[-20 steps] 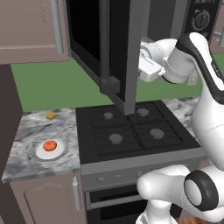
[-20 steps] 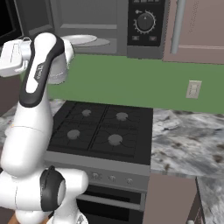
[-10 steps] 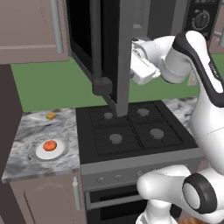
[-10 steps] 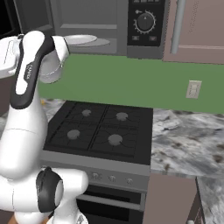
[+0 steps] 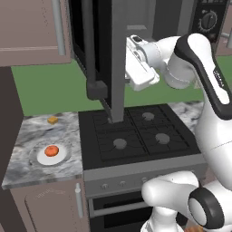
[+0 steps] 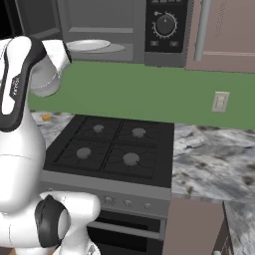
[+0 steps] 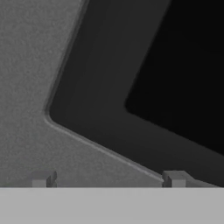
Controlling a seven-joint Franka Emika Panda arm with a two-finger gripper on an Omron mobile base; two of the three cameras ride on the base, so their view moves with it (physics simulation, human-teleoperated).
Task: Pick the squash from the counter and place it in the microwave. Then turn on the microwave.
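Counter [image 5: 27,167], grey-white marbled stone, ran on both sides of the black stove [image 5: 136,140]. On its left part lay a white plate [image 5: 40,158] bearing the squash [image 5: 51,151]; a small yellow-orange cube [image 5: 53,120] sat apart, nearer the green wall.

Squash [image 5: 51,150] on plate [image 5: 43,158], counter [image 5: 27,136]

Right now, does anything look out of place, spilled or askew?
Nothing spilled or damaged. The large dark grey microwave's door hangs wide open over the black stove, while the small orange-red squash sits on a white plate.
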